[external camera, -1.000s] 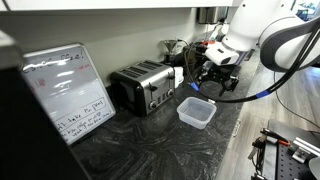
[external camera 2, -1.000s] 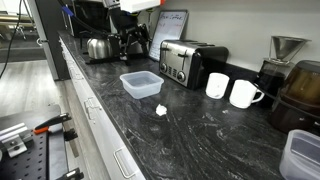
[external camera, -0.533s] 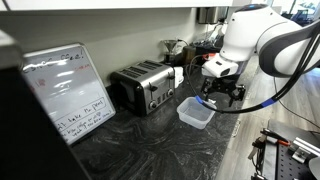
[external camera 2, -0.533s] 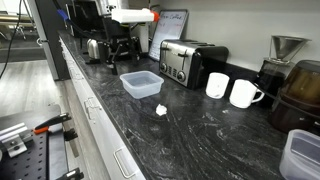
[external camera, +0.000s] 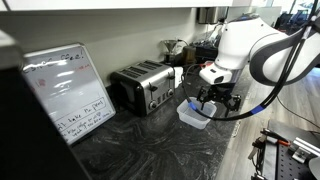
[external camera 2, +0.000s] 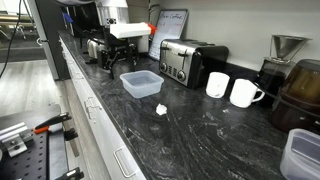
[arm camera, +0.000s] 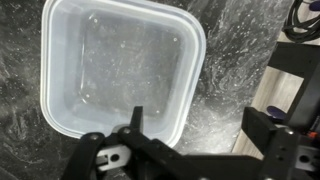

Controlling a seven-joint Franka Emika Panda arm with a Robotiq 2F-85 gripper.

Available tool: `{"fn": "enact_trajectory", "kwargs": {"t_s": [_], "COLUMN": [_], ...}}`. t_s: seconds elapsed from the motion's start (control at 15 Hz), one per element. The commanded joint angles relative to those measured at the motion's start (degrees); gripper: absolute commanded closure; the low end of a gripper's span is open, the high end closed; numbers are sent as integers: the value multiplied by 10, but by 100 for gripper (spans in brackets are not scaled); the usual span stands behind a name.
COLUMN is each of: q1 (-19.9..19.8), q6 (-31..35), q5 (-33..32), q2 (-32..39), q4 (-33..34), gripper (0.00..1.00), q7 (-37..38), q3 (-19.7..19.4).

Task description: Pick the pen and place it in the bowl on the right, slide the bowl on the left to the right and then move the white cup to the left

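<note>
The end effector (external camera: pixel 213 101) hangs just above the left bowl (external camera 2: pixel 141 84), its jaws spread wide and holding nothing, and the wrist view shows that bowl to be empty. The pen cannot be made out in any view, so whether it already lies in the right bowl (external camera 2: pixel 303 155), at the right end of the table (external camera 2: pixel 205 135), cannot be told. The left bowl sits well apart from the right one, and the white cup (external camera 2: pixel 217 85) stands just right of the toaster (external camera 2: pixel 190 62), so sliding the bowl and moving the cup both appear left to do.
</note>
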Motion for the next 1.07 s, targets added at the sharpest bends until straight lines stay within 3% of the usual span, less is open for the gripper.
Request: {"fn": "enact_trajectory", "kwargs": {"t_s": [0.0,0.33,0.6,0.73,0.8,0.87,1.0], "q1": [1,-19,-37,-39,-37,-35,-32], "q6": [78,151,120,120,120,123,125], "q5": [20,-35,-131,-148,-146,-138,-126], "q2": [44,68,58,61,65,71,82], "q4": [8,-3,-12,-12,-11,-9,-6], "gripper": [0,0,0,0,8,26,40], "q7": [-4,35,117,141,145,144,141], "q3": [-9,-4,-1,-2,-3,-3,-3]}}
